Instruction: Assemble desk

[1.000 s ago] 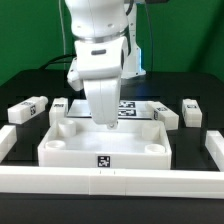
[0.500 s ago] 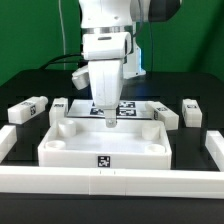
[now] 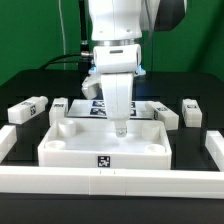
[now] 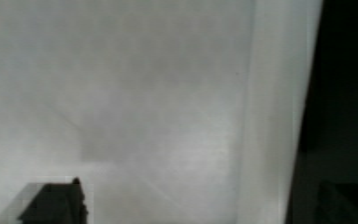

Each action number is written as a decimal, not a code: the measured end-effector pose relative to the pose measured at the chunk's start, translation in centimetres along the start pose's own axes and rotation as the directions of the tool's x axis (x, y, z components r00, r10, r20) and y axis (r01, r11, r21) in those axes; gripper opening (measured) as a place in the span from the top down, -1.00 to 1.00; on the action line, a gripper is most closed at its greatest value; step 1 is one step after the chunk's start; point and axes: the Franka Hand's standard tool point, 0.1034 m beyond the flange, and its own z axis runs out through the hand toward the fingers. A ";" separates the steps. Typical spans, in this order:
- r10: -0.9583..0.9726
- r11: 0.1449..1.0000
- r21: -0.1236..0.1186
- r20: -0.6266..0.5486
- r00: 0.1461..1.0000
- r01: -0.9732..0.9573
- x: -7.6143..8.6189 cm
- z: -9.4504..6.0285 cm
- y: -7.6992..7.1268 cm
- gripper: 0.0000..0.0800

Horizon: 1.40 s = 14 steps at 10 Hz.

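Observation:
The desk tabletop (image 3: 70,150), a white tray with a raised rim and corner sockets, lies in the middle of the table with a tag on its front wall. My gripper (image 3: 121,130) straddles its back wall, one finger inside and one outside, just above the floor, right of centre, holding nothing. Two white legs (image 3: 27,108) (image 3: 58,108) lie at the exterior view's left, and two more (image 3: 166,115) (image 3: 190,112) at its right. In the wrist view the white tabletop surface (image 4: 158,100) and its rim fill the left and middle, with dark table at the right. One dark fingertip (image 4: 51,203) shows far from the other side, so the jaws stand open.
The marker board (image 3: 95,108) lies behind the tabletop, partly hidden by the arm. Long white border rails run along the front (image 3: 110,181), the left (image 3: 6,143) and the right (image 3: 214,150). The table is dark.
The arm has moved toward the exterior view's right and a little lower over the tabletop. The parts have not moved.

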 end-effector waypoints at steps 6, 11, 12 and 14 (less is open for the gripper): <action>0.015 1.000 0.012 0.000 1.000 -0.015 0.2 0.6 -0.3 0.51; 0.018 1.000 0.013 0.001 1.000 -0.018 0.1 0.7 -0.3 0.85; 0.018 1.000 0.013 0.001 1.000 -0.018 0.1 0.7 -0.3 0.85; 0.008 1.000 0.021 0.002 1.000 -0.008 0.3 0.7 -0.3 0.85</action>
